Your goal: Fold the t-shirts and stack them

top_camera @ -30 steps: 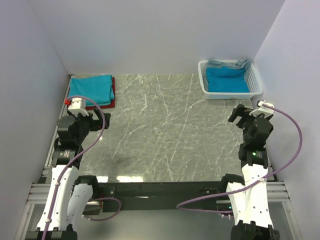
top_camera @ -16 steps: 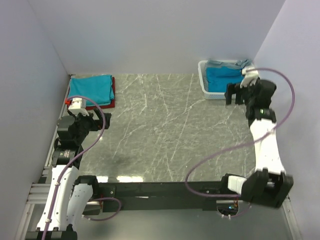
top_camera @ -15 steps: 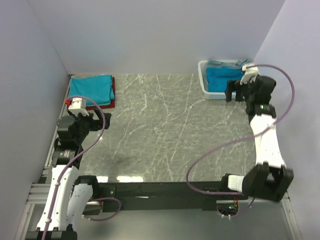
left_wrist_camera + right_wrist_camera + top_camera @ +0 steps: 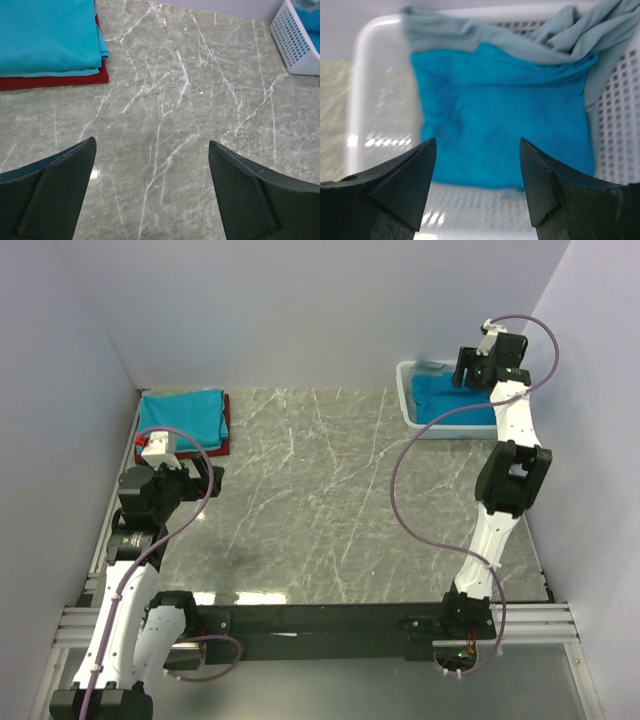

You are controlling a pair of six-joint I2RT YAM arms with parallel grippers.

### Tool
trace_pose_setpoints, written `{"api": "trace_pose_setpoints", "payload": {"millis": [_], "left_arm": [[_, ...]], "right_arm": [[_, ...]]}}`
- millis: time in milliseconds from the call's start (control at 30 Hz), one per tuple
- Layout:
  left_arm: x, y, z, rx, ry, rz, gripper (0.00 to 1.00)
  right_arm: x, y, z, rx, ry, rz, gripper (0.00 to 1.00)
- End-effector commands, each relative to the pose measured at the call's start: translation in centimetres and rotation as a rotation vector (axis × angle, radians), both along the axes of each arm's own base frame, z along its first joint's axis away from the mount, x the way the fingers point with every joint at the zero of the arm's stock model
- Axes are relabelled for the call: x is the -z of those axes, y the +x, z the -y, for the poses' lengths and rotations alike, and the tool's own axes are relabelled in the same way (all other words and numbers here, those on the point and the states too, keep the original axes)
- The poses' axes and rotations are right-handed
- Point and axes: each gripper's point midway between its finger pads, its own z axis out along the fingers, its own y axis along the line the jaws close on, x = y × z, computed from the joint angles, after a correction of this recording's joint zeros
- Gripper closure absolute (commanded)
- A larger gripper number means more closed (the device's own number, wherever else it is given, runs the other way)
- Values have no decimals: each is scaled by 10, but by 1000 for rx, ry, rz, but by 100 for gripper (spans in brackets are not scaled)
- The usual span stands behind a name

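A folded teal t-shirt [image 4: 180, 417] lies on a folded dark red t-shirt [image 4: 226, 426] at the table's far left; the left wrist view shows the teal one [image 4: 45, 35] and the red edge [image 4: 55, 81] under it. Another teal t-shirt [image 4: 445, 402] [image 4: 505, 115] lies crumpled in the white basket [image 4: 408, 408], with a grey-blue cloth [image 4: 560, 35] bunched along its far side. My right gripper [image 4: 476, 372] [image 4: 477, 145] hangs open just above that teal shirt, nothing between its fingers. My left gripper [image 4: 195, 480] [image 4: 152, 142] stands wide open over bare marble, short of the folded pile.
The basket's white lattice walls [image 4: 370, 100] ring the shirt under the right gripper. The basket [image 4: 295, 45] sits at the far right corner, close to the back and right walls. Grey marble tabletop [image 4: 330, 490] spreads between the pile and the basket.
My right arm has stretched from the table's right side out over the basket, its gripper now above the teal shirt. The left arm has barely shifted.
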Motion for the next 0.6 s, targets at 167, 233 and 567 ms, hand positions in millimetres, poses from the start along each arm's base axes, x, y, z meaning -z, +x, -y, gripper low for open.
{"api": "trace_pose_setpoints", "payload": {"millis": [167, 233, 567], "left_arm": [[3, 10, -4, -9, 31, -14, 1], [6, 12, -3, -4, 30, -24, 1], [19, 17, -4, -8, 37, -69, 1]], "right_arm": [[45, 36, 34, 52, -206, -60, 26], [61, 41, 31, 36, -254, -79, 25], [59, 78, 45, 72, -338, 46, 23]]}}
